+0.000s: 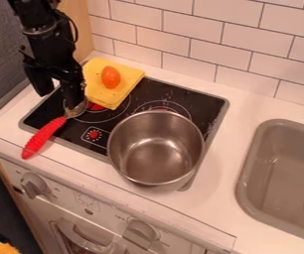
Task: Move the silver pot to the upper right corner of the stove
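The silver pot point(156, 149) sits upright at the near right of the stove point(206, 101), its base seemingly partly past the rim onto the white table point(248, 101). The end effector point(58, 99) hangs at the far left, its fingers apart with nothing clamped, one of them close by the bowl of the red-handled spoon point(53, 127); whether they touch is hard to tell. A low sweep towards the pot could drag the spoon along or catch the yellow cloth point(114, 94) and tip off the orange egg-shaped toy point(111, 77). A weak pinch on the thin wall might let the pot swing or tilt. Right lies a grey sink point(244, 168); white tiles point(214, 39) line the far wall.
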